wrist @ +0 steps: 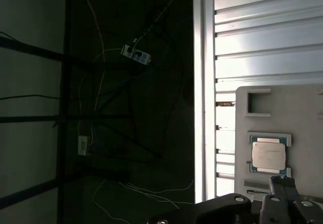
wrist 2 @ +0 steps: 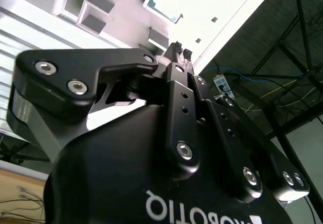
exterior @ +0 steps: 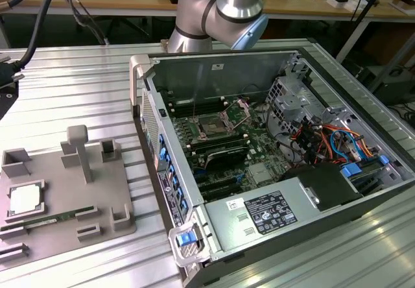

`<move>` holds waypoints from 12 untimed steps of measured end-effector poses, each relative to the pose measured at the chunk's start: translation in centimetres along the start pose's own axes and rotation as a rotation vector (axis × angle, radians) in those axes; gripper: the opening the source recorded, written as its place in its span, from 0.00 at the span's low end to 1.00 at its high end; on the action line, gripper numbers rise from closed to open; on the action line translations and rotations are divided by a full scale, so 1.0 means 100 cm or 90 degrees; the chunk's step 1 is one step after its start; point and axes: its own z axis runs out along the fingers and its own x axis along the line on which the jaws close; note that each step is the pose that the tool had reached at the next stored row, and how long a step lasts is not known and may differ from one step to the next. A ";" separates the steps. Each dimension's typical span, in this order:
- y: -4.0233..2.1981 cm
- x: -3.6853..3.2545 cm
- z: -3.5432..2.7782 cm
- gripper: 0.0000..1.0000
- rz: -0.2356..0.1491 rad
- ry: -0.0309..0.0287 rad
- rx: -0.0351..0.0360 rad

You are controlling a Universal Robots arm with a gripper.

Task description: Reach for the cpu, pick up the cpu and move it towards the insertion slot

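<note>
None of the three steps is finished, judging by how things lie; reach is at most under way. The cpu [exterior: 26,198] lies flat in its square pocket on the grey tray [exterior: 65,191], silvery top up, on the exterior view's left; a thin green memory stick [exterior: 45,220] lies in the tray just beside it.

In the first wrist view the cpu [wrist: 268,156] sits seated in the tray [wrist: 303,108], nothing touching it; the gripper [wrist: 282,184] pokes in near it, apart from it, height above the tray hard to judge. In the second wrist view the gripper [wrist 2: 182,50] has its fingertips [wrist 2: 177,46] drawn close together with nothing between them, so closed and empty as far as I can see; the cpu [wrist 2: 169,4] is beyond the tips, washed out by glare.

The insertion slot [exterior: 213,127] sits in the motherboard inside the open computer case [exterior: 220,67], dark centre bare, bracket up; well apart from the tray, with the case wall between them. The arm [exterior: 224,6] shows at the top of the exterior view.

Left to do: close the gap, grasp, lift, carry; all of it.
</note>
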 end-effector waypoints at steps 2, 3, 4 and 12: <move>0.0000 0.0003 0.0001 0.11 0.000 0.0000 0.0000; 0.0000 0.0005 0.0000 0.11 0.000 0.0000 0.0000; 0.0000 0.0005 0.0001 0.11 0.000 0.0000 0.0000; -0.0002 0.0005 0.0002 0.11 0.000 0.0000 0.0000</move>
